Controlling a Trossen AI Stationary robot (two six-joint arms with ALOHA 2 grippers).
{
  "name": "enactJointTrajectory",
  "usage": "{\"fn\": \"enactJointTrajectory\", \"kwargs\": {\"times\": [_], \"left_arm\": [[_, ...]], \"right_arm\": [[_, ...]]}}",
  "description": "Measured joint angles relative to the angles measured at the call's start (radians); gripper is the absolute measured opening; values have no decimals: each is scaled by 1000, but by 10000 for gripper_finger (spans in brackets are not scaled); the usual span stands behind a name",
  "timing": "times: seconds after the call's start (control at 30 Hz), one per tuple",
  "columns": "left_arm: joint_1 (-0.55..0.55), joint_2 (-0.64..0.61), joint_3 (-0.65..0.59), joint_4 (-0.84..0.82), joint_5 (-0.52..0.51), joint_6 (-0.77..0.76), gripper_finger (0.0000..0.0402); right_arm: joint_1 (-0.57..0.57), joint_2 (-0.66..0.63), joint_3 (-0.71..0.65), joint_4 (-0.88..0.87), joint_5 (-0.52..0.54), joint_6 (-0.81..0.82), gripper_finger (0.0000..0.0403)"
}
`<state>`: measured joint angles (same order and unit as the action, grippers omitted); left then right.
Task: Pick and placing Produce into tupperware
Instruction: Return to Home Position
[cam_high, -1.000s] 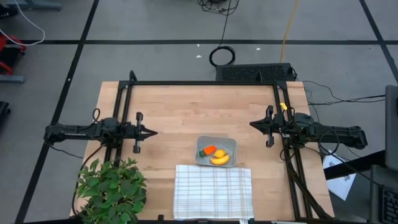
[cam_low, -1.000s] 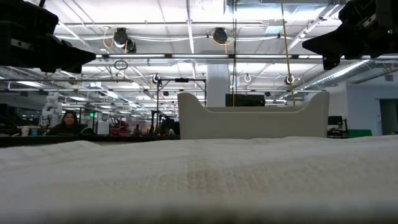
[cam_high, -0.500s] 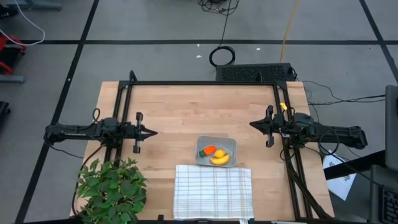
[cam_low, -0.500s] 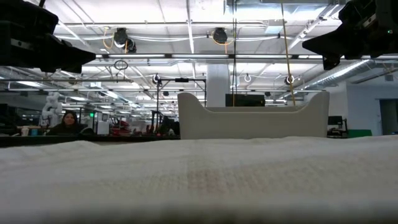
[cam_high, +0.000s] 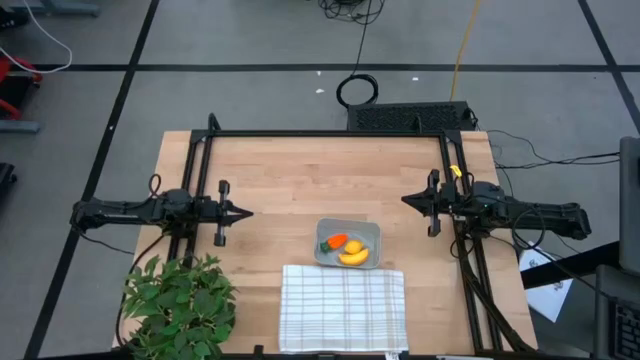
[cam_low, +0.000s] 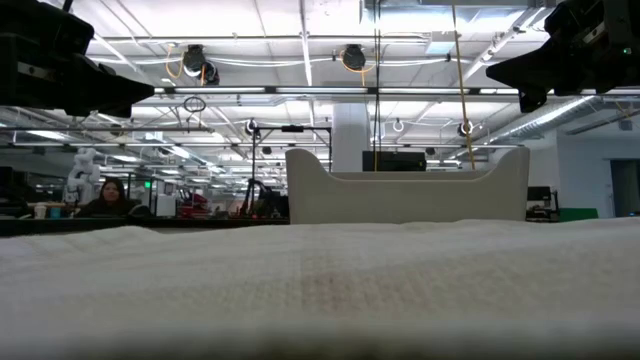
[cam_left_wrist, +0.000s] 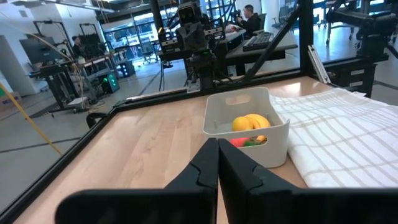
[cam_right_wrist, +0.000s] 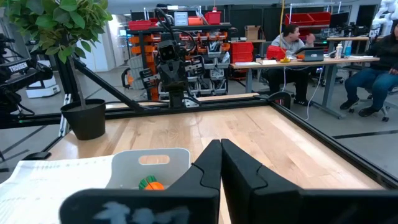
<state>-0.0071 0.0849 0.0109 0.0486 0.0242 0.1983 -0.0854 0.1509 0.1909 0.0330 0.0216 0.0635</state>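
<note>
Left end effector parked over the counter's left side, fingers pressed together, nothing held. Right end effector over the right side, likewise closed and empty. Banana, lemon-like lump and carrot all inside the tupperware, just beside the checked cloth.

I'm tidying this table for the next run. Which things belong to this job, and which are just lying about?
Job: tupperware holding banana, lemon, carrot; left gripper and right gripper, both shut, parked at the sides.
Lying about: checked cloth, potted plant.
</note>
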Motion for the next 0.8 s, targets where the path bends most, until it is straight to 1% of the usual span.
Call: {"fn": "enactJointTrajectory", "kwargs": {"times": [0.2,0.8], "left_arm": [[0,0,0,0,0,-2,18],[0,0,0,0,0,1,19]], "right_arm": [[0,0,0,0,0,0,0],[0,0,0,0,0,0,0]]}}
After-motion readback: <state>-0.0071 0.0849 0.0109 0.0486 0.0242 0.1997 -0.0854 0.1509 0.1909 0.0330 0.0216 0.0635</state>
